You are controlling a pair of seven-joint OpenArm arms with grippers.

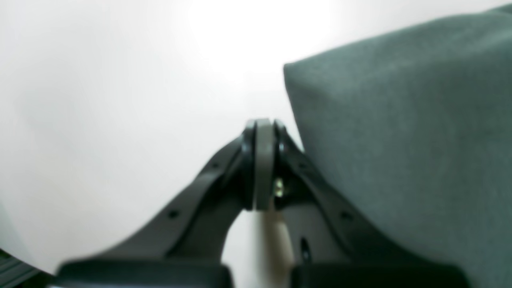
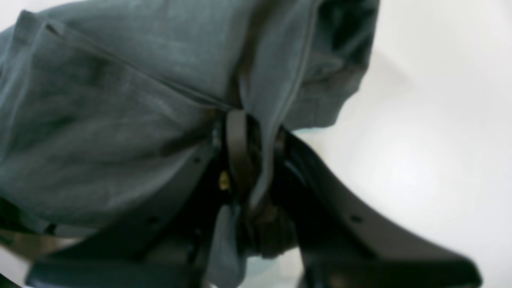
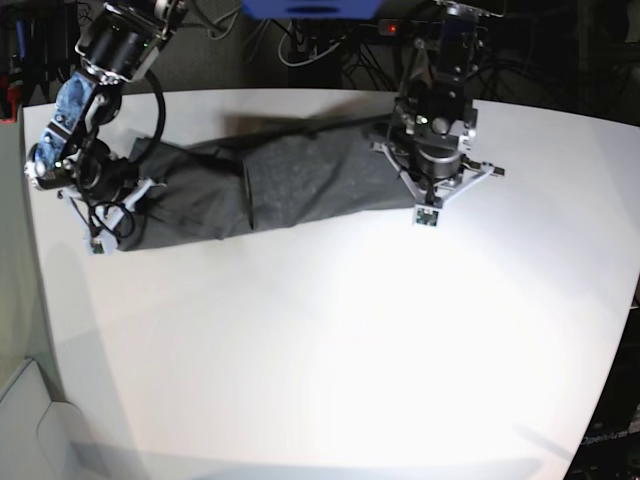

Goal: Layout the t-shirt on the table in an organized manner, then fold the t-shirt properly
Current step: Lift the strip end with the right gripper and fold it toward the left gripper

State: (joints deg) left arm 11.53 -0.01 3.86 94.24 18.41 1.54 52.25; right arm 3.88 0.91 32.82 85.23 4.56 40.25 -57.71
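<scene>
The t-shirt [image 3: 270,190] is being shown lying on the far half of the white worktop [image 3: 350,340] as a long, narrow dark band, its long axis running across the base view from one arm to the other. At the band's end on the left of that view, cloth is being gripped by the right fingers [image 2: 248,132]: in the right wrist view a bunched fold of the charcoal fabric is seen pinched between the closed fingers, with more of it draped over the gripper body. At the opposite end, the left fingers [image 1: 262,132] are being held fully closed on nothing; in the left wrist view their tips are pressed together over bare worktop, with the shirt's squared corner lying just beside them, to the right of that view.

The garment is judged to be partly folded lengthwise, with the cross fold not yet made. The coming move is judged to turn on this: the shirt stretches away from the right fingers along its own length toward the left arm, so the held end could be carried over along that axis. The free end is nearer to the left arm, whose fingers would have to be opened before that corner could be taken.
</scene>
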